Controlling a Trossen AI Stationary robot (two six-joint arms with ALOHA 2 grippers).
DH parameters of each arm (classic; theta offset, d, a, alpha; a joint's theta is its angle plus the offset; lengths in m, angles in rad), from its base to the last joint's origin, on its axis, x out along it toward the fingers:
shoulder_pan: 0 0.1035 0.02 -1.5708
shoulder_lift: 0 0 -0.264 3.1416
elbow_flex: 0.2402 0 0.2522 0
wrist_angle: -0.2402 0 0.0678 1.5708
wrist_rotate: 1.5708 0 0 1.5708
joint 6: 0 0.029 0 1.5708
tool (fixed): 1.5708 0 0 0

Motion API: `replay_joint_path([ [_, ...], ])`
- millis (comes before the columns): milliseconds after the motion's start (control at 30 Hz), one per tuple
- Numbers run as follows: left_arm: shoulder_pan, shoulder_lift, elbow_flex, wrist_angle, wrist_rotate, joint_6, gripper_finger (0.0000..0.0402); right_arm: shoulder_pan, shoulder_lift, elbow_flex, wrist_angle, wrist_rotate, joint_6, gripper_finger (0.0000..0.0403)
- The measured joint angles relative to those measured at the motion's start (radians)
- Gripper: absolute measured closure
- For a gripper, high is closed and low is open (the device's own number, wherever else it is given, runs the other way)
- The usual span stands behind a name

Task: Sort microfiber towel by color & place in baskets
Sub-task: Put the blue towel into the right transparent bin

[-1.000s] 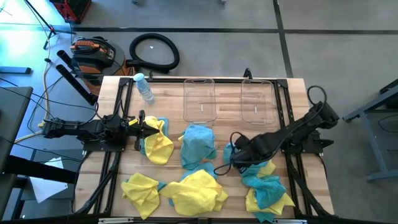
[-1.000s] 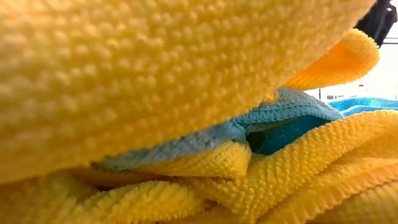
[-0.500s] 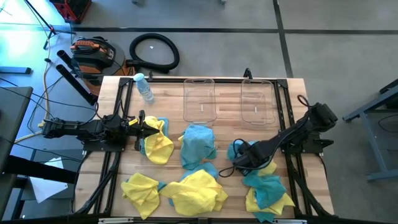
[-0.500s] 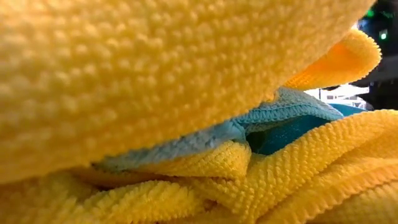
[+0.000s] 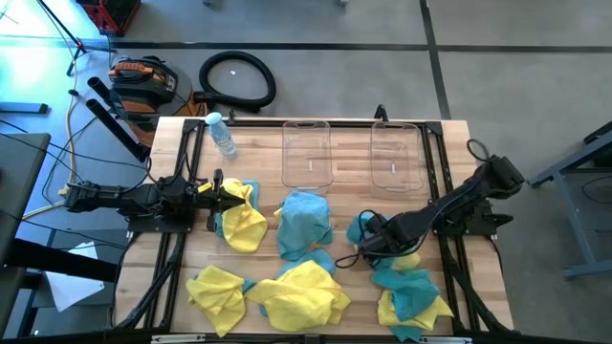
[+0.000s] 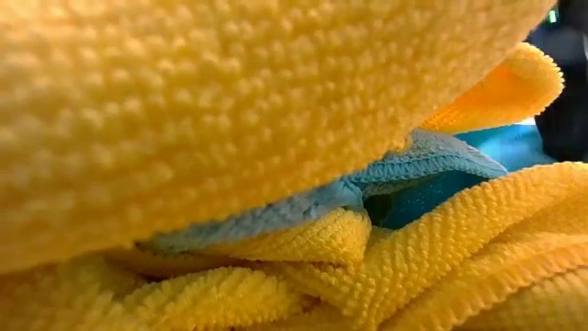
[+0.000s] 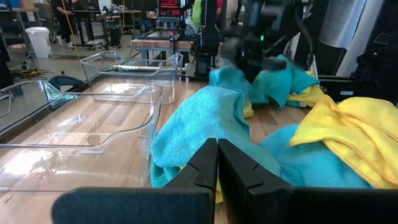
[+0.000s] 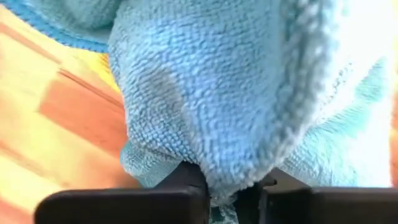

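Near edge, 6 o'clock: yellow towels (image 5: 298, 291) piled, blocking my low view. Right gripper (image 5: 368, 239) at 4 o'clock, jaws clamped on teal towel (image 8: 236, 93), bunched fold. I judge cloth light, limp, non-slip; pinch raised fold. Left gripper (image 7: 217, 163) at 9 o'clock, jaws together, empty. Far, 12 o'clock: baskets (image 5: 306, 153), nothing inside.
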Motion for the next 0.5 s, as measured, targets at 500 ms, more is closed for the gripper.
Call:
replay_joint_path([
  [500, 0.000, 0.000, 0.000, 0.000, 0.000, 0.000, 0.0402, 0.042, -0.050, 0.474, -0.429, 0.251, 0.022, 0.0393],
])
